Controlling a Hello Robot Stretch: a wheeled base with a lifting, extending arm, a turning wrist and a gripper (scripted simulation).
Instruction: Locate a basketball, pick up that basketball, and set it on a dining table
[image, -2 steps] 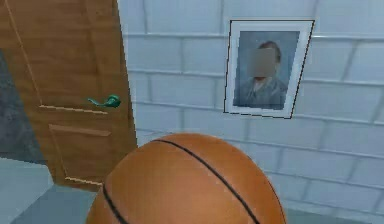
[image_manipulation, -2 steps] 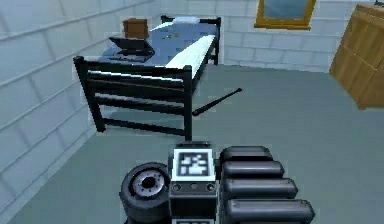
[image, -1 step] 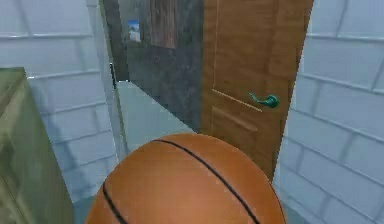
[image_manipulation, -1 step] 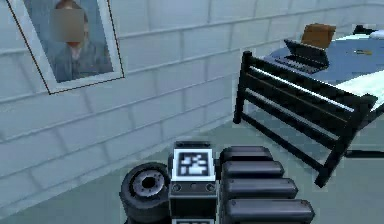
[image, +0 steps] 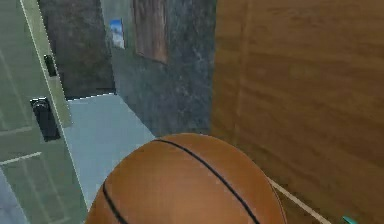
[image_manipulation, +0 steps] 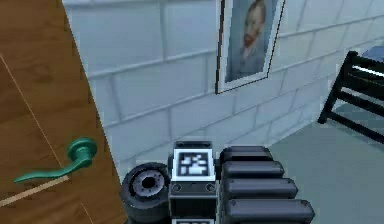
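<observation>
Clearly, the orange basketball (image: 185, 185) looms at the bottom middle of the forward view, before a wooden door (image: 300, 90) on the right and a grey wall (image: 170, 80); what it rests on cannot be told. At the arm side view's bottom edge the gripper (image_manipulation: 148, 188) shows as a dark round body left of a white marker square (image_manipulation: 195, 165), near a green door handle (image_manipulation: 60, 165). Its fingers cannot be made out, so their state, and whether they hold anything, cannot be told.
</observation>
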